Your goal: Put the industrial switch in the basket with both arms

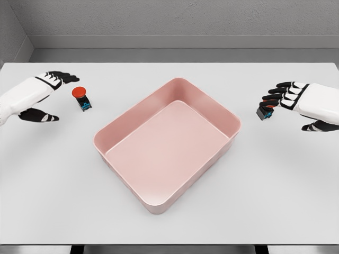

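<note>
Basket [229,123] empty — my left hand [46,95] hangs spread beside the red-capped switch [81,98]; my right hand [283,101], fingers curled, touches a second switch [264,111] — unlifted, I judge.

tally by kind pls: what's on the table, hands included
Industrial switches: 2, a red-topped one by the left hand and a dark one at the right hand's fingers
Pink basket: 1
Robot hands: 2, left hand and right hand
Total: 5
</note>
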